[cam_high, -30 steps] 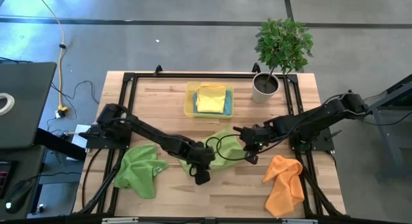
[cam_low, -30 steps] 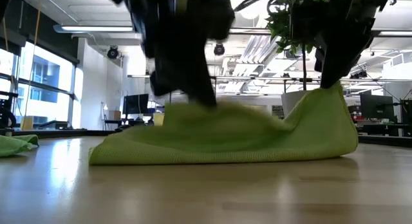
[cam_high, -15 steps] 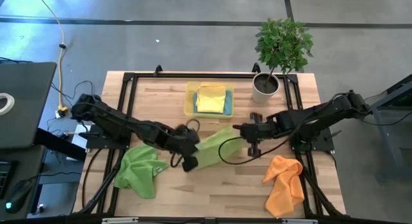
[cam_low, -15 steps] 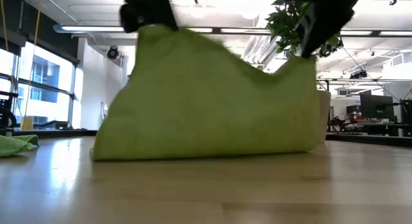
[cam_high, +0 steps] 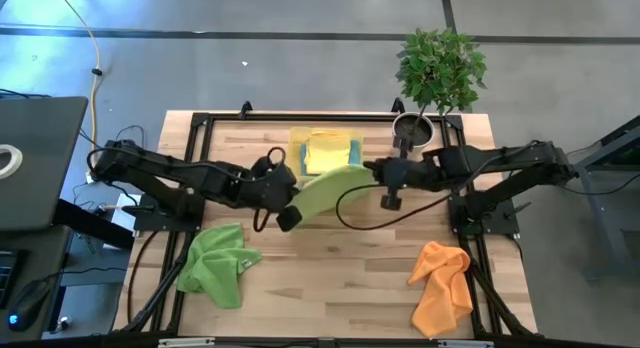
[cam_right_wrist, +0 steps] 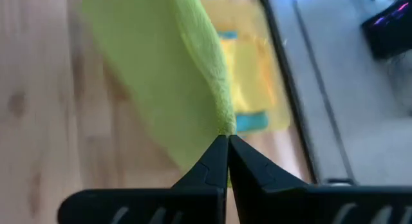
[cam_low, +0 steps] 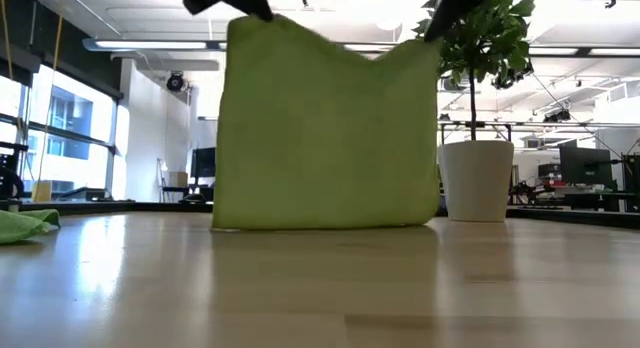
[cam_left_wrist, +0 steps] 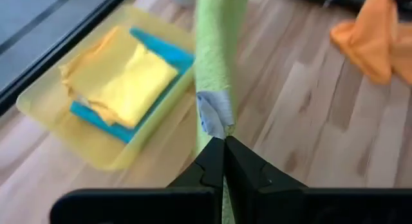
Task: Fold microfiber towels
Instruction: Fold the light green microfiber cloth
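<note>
A light green microfiber towel [cam_high: 330,185] hangs between my two grippers as an upright sheet [cam_low: 325,128]. My left gripper [cam_high: 292,214] is shut on its upper left corner. My right gripper [cam_high: 370,171] is shut on its upper right corner. The towel's lower edge [cam_low: 320,226] is at the tabletop; I cannot tell whether it touches. The yellow tray [cam_high: 296,160] just behind holds a folded yellow towel [cam_high: 325,151] lying on a blue one [cam_left_wrist: 151,44]. A second green towel [cam_high: 218,263] and an orange towel [cam_high: 442,283] lie crumpled on the table. My left gripper pinches the towel's upper corner beside a small grey-white label [cam_left_wrist: 212,114] between its two fingertips [cam_left_wrist: 215,153], slanting down from the left. The towel hangs below the hold. My right gripper pinches the other upper corner at the hem [cam_right_wrist: 224,124] between its two fingertips [cam_right_wrist: 219,150], slanting down from the right. The top edge [cam_low: 340,46] sags between the two holds.
A potted plant [cam_high: 415,133] stands at the far right, close behind my right arm. Black frame rails [cam_high: 190,168] run along the table's sides. Bare wood [cam_high: 340,278] lies between the two crumpled towels near the front edge.
Both grippers have risen and gone toward the far edge, staying shut on the green towel's corners. The towel lay heaped on the table; its top has been lifted and it now hangs as an upright sheet, closer to the tray.
</note>
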{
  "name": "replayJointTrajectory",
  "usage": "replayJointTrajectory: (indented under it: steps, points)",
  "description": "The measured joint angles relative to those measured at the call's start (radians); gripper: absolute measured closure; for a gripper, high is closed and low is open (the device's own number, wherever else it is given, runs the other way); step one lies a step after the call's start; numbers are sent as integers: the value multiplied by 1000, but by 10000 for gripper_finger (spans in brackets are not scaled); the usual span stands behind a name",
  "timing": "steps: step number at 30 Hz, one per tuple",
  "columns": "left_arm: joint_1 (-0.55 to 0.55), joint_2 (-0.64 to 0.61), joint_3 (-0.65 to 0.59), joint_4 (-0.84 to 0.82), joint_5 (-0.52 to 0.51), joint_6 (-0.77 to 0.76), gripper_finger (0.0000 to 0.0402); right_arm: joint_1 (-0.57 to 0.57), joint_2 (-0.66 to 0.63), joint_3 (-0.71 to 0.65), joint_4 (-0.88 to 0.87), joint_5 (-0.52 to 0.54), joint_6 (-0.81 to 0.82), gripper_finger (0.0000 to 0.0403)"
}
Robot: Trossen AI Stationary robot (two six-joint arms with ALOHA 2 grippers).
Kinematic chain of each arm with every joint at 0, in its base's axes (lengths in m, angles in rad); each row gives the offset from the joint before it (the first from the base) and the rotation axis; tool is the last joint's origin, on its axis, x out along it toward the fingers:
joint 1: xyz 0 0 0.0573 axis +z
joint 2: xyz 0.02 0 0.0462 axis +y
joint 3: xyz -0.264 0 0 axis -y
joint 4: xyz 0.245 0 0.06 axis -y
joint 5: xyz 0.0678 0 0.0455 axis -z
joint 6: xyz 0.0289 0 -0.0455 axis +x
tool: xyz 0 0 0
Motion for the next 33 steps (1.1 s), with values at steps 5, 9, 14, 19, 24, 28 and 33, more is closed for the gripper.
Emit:
replayJointTrajectory:
  steps: [5, 9, 14, 19, 24, 28, 33]
  points:
    - [-65, 52, 11, 35, 90, -34, 402, 51, 8, -35, -95, -132, 203, 403]
    - [-153, 162, 10, 127, 201, -89, 402, 138, 9, -165, -16, -280, 343, 403]
    - [-244, 304, 9, 248, 279, -141, 401, 241, 10, -354, 231, -457, 467, 403]
    - [-270, 405, 11, 324, 353, -201, 401, 296, 13, -508, 496, -570, 555, 403]
    - [-263, 430, 12, 299, 339, -266, 401, 278, 17, -577, 598, -552, 573, 403]
    - [-256, 430, 11, 209, 298, -332, 401, 239, 19, -579, 614, -475, 495, 403]
    - [-240, 430, 11, 88, 262, -436, 401, 176, 53, -579, 620, -428, 372, 403]
